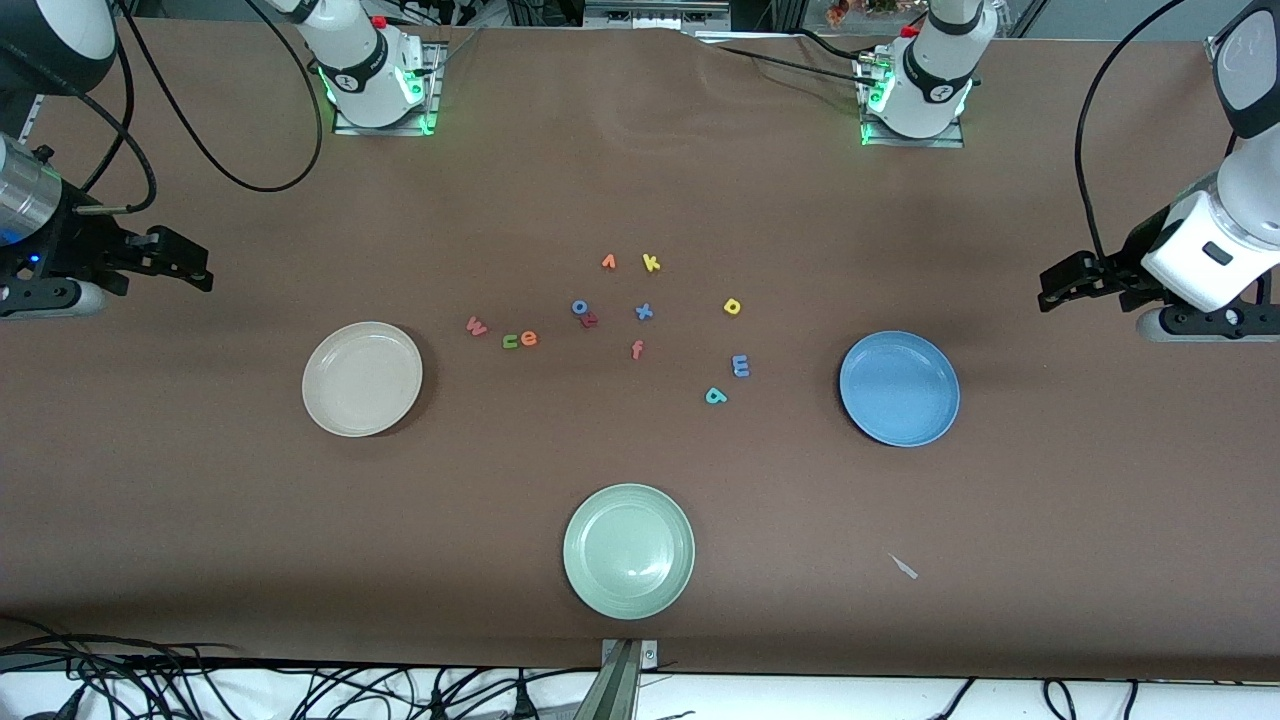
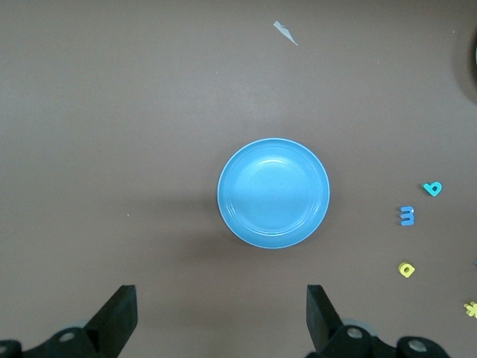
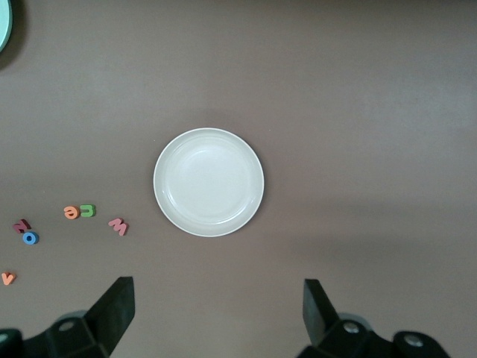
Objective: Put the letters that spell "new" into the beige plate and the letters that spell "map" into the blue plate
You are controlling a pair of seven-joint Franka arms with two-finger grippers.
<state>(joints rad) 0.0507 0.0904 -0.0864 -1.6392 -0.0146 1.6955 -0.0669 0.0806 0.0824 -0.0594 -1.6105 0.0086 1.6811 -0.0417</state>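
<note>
The beige plate (image 1: 362,378) (image 3: 209,182) lies toward the right arm's end, with nothing on it. Beside it lie the pinkish-red w (image 1: 476,325) (image 3: 118,226), green n (image 1: 510,341) (image 3: 88,210) and orange e (image 1: 528,338) (image 3: 71,212). The blue plate (image 1: 899,388) (image 2: 273,192) lies toward the left arm's end, also bare. Near it are the yellow p (image 1: 732,306) (image 2: 406,269), blue m (image 1: 740,366) (image 2: 406,216) and teal a (image 1: 715,396) (image 2: 431,188). My right gripper (image 1: 190,262) (image 3: 218,309) and left gripper (image 1: 1055,285) (image 2: 221,313) hang open and hold nothing, each at its own end of the table.
A pale green plate (image 1: 628,550) sits nearest the front camera. Other letters lie mid-table: orange v (image 1: 608,262), yellow k (image 1: 651,263), blue o (image 1: 579,307), blue x (image 1: 644,311), red f (image 1: 637,349). A paper scrap (image 1: 903,566) lies near the front edge.
</note>
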